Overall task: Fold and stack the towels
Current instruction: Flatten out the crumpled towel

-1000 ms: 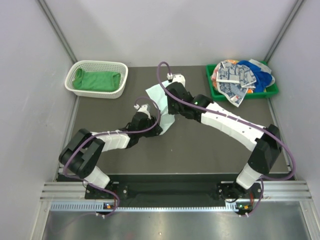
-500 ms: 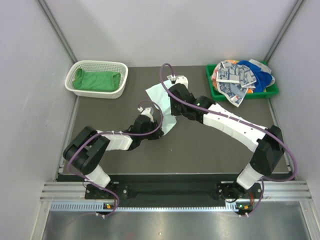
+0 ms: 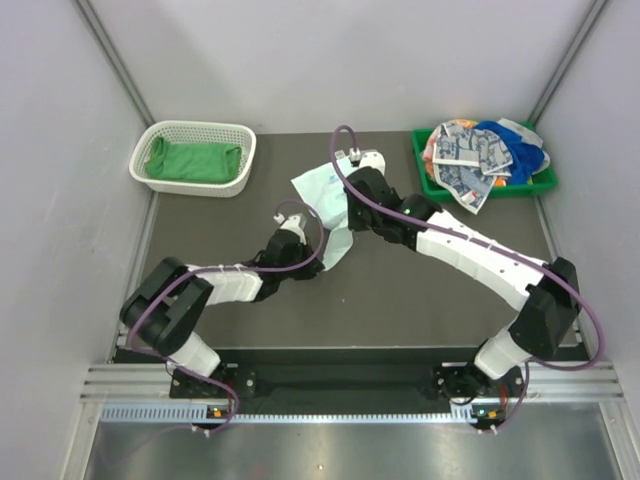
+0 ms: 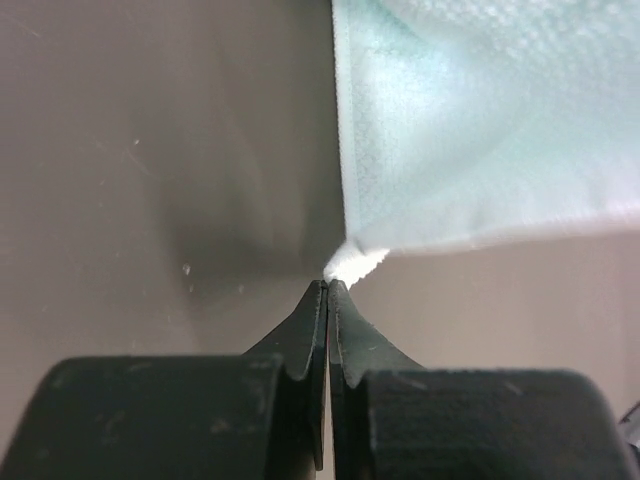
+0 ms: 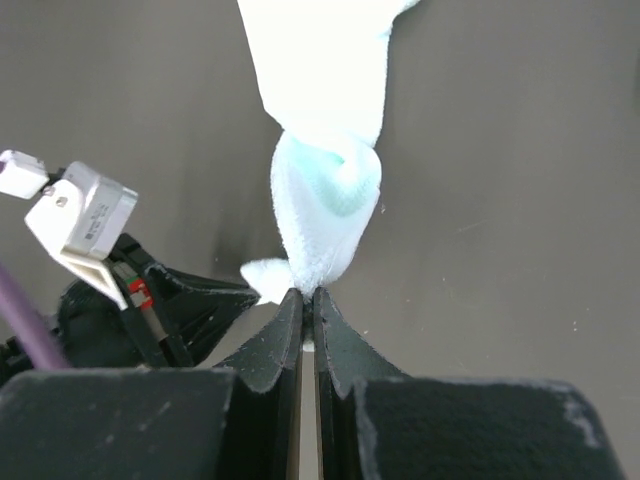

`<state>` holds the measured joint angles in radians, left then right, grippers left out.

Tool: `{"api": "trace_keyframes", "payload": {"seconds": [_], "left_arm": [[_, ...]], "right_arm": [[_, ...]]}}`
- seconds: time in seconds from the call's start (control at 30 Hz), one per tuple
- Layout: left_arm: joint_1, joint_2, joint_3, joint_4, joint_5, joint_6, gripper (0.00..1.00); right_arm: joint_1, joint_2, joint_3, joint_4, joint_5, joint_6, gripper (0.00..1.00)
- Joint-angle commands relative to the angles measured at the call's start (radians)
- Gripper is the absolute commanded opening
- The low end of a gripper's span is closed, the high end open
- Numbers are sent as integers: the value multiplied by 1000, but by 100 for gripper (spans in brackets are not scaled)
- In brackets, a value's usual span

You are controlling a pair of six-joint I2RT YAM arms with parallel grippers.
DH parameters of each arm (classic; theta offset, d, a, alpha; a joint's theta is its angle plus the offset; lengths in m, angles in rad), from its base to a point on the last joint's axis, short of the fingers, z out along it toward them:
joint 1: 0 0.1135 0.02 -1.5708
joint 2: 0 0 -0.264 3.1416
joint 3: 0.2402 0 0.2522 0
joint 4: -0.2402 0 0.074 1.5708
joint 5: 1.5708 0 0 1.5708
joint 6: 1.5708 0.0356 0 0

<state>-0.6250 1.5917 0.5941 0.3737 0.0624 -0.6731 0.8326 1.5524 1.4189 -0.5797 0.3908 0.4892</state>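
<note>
Item: mint towel (image 4: 480,130). Its corner is barely nipped at the left claw (image 4: 328,288) tips, with a bunched edge clamped in the right claw (image 5: 307,293). Handling: likely best to draw the claws apart evenly, keeping the cloth taut.

Fluffy pale mint cloth towel (image 4: 480,120), matt dark table (image 4: 150,150) with faint scratches, matt black plastic left gripper (image 4: 328,284).
</note>
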Motion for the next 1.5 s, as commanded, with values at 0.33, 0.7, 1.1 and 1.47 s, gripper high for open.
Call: {"api": "trace_keyframes", "payload": {"seconds": [0.33,0.7,1.1,1.47], "left_arm": [[-44,-452,290,-590,-200,102,0],[-45,-595,751,-938,-243,170,0],[-45,-559,1061,-995,-275,188,0],[99,-297,980,-842,-228,182,0]], "right_arm": [[-12,-224,-29,67,-16,-67,0],[2,-431,97,29,-59,-135,0],[20,-446,305,-6,-142,-120,1],[-248,-172,186,133,-337,-66,0]]}}
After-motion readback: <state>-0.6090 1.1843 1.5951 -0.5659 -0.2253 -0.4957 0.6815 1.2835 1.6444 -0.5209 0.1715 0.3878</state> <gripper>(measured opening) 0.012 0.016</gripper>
